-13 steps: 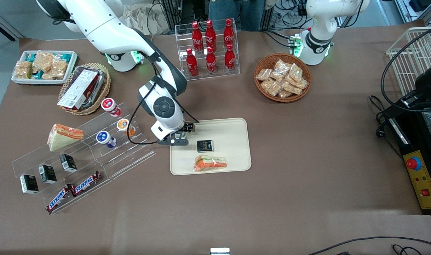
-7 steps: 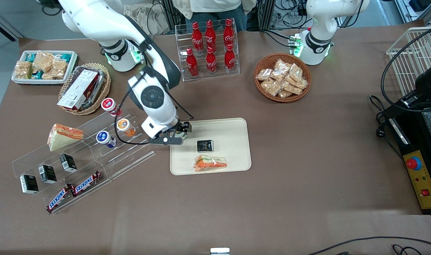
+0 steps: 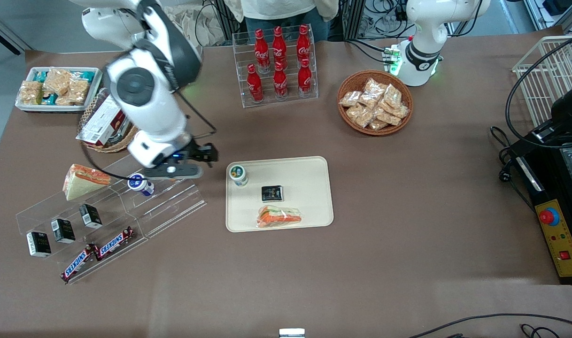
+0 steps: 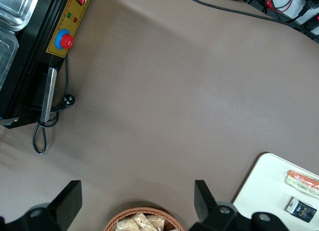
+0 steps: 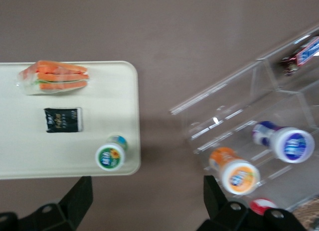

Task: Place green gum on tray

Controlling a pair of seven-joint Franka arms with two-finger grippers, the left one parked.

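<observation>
Green-ringed lid up, the green gum (image 3: 238, 174) stands upright on the tray (image 3: 309, 188), in the corner nearest the jaws and just inside the low rim; the wrist view confirms it close to that corner (image 5: 110, 155). Gripper (image 3: 202, 155) hangs above the worktop (image 3: 384, 244) between the tray and the clear stepped rack (image 3: 173, 206), apart from the bottle, jaws spread wide with nothing between them. Deeper on the tray from the jaws lie a small black packet (image 3: 272, 193) and a wrapped sandwich (image 3: 279, 216), neither touching the gum. On the rack, far below the jaws, sit a blue-lidded bottle (image 3: 139, 183) and an orange-lidded bottle (image 5: 234, 173). Judgement: placement looks done; only the retreat is left. Risks from here: the bottle is narrow and upright beside the rim, so a sideways brush from a finger or the trailing cable could topple it and roll it off the tray. A low swing toward the rack could likewise knock the bottles off their steps. A lift straight up before any lateral travel would avoid both.
</observation>
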